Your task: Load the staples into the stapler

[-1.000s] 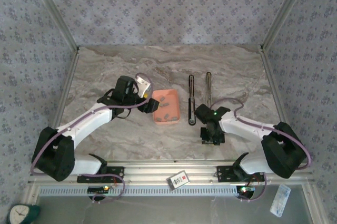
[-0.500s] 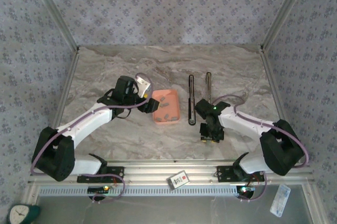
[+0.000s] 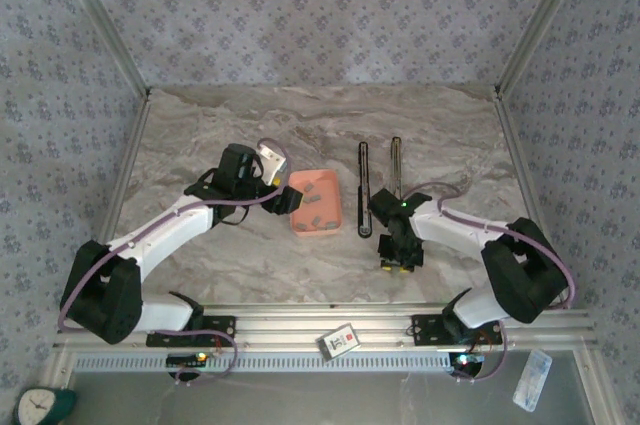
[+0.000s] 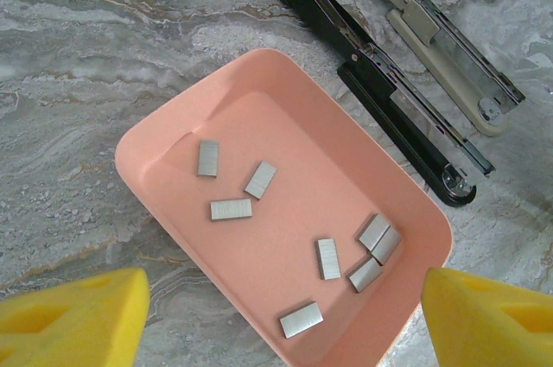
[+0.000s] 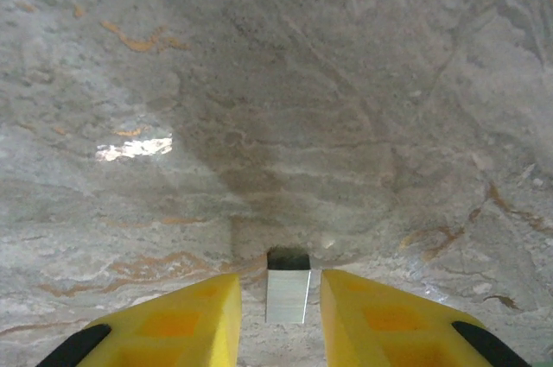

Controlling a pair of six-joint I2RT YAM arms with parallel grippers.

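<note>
Tabletop [image 3: 220,125]: landmark is the salmon tray [image 4: 285,125], roughly centre.

Left arm hangs off the tray's left edge. The left gripper [image 3: 283,201] has its fingers [image 4: 78,315] wide apart and holds nothing.

Two opened staplers lie just right of the tray, parallel to each other: the black stapler [image 3: 363,190] next to it, the grey stapler [image 3: 396,165] one further out.

Eight staples [image 4: 231,209] lie loose in the tray.

The right gripper [image 3: 400,265] is right of the tray, nearer the arm bases than the staplers' near ends, and low over the tabletop. One staple strip [image 5: 287,296] sits between its fingers, which are nearly together. Can't tell whether they are actually clamped on it.

Step in hand, my read: secure that strip, then feed a stapler channel. Square the fingers on the strip's long sides and confirm the grip before lifting. Keep the strip level, line it up with the open rail and slide it in rather than dropping it. The strip is thin, so it could easily twist or slip.

Versus a second ago: the right arm's elbow has swung in towards the tray and the gripper has edged slightly tray-ward. The left arm, tray and staplers are unchanged.
</note>
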